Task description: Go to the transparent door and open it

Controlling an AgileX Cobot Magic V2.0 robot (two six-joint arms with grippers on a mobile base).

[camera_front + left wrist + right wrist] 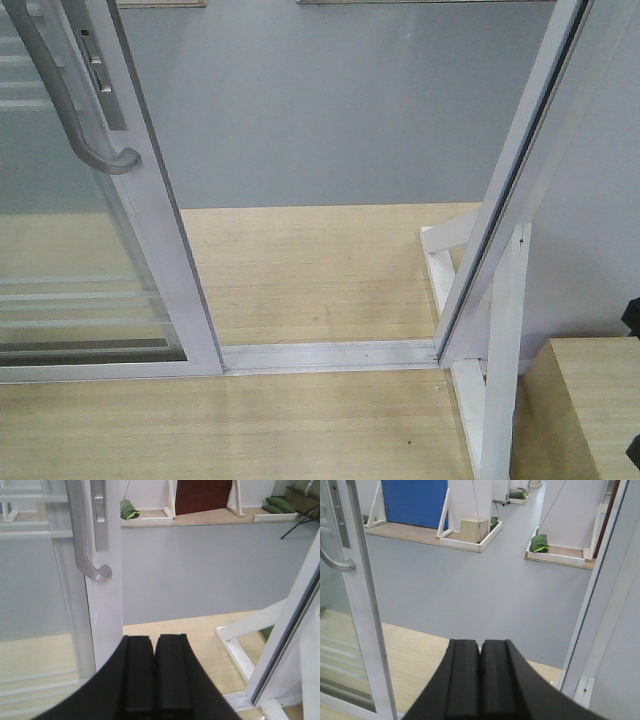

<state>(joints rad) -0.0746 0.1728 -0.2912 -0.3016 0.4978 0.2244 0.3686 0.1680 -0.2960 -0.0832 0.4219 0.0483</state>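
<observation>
The transparent door (60, 240) stands at the left, slid aside, with clear glass, thin white bars and a white frame. Its curved grey handle (70, 110) sits on the right edge. The doorway beside it is open down to the floor track (330, 355). In the left wrist view the handle (85, 545) is up left of my left gripper (154, 639), which is shut and empty, just right of the door's frame (105, 610). In the right wrist view the door (360, 610) and handle (335, 564) are at the left; my right gripper (480, 642) is shut and empty, facing the opening.
The white door jamb (520, 180) with its wooden brace (500, 360) bounds the opening on the right. A wooden surface (595, 400) lies at the lower right. Beyond are grey floor (485, 585), a blue panel (417, 502), a box (473, 530) and green bags (539, 544).
</observation>
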